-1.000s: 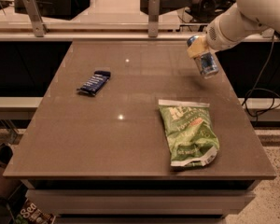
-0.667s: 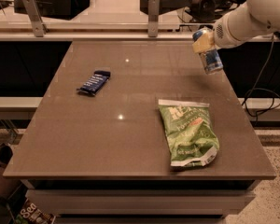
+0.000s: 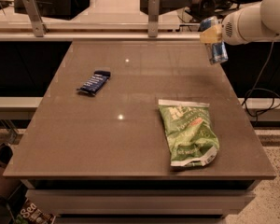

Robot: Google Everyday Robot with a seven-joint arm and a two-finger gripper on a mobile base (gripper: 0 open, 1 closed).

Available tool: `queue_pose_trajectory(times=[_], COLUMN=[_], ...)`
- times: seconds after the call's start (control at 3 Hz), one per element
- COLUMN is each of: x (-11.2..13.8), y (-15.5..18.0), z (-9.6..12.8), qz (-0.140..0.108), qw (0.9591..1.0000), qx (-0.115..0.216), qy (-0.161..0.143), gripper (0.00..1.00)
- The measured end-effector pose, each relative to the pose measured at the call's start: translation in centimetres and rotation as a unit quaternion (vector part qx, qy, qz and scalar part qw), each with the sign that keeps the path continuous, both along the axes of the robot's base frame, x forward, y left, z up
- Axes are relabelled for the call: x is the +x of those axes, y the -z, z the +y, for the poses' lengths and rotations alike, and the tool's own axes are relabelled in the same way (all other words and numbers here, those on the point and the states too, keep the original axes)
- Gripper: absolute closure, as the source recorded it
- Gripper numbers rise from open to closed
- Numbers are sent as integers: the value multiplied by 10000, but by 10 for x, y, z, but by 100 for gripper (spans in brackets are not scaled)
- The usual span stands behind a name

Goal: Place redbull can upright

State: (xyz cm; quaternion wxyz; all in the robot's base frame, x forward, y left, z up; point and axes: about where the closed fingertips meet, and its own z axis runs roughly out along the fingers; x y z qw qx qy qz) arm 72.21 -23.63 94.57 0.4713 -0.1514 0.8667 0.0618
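A robotics lab: a white arm's gripper [image 3: 211, 33] is holding a slim blue-silver redbull can [image 3: 218, 53] over a flat brown table's [image 3: 130, 139] far right corner.

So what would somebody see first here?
The white arm's gripper at the far right, holding the redbull can in the air by the far right corner of the table. Next, the green chip bag lying near the front right, and the blue snack bar at left.
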Motion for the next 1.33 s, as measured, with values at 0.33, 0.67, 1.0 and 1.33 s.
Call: queue_pose_trajectory(times=[0.33, 0.67, 1.0, 1.33], x=[8, 17, 26, 34], y=[-18, -34, -45, -49], z=[1, 10, 25, 48], qz=[-505, -949, -1404, -1820], qw=[9986, 9942, 9858, 9732], qx=[-35, -112, -139, -216], qy=[-171, -500, -906, -1388], gripper=[100, 100, 100, 100])
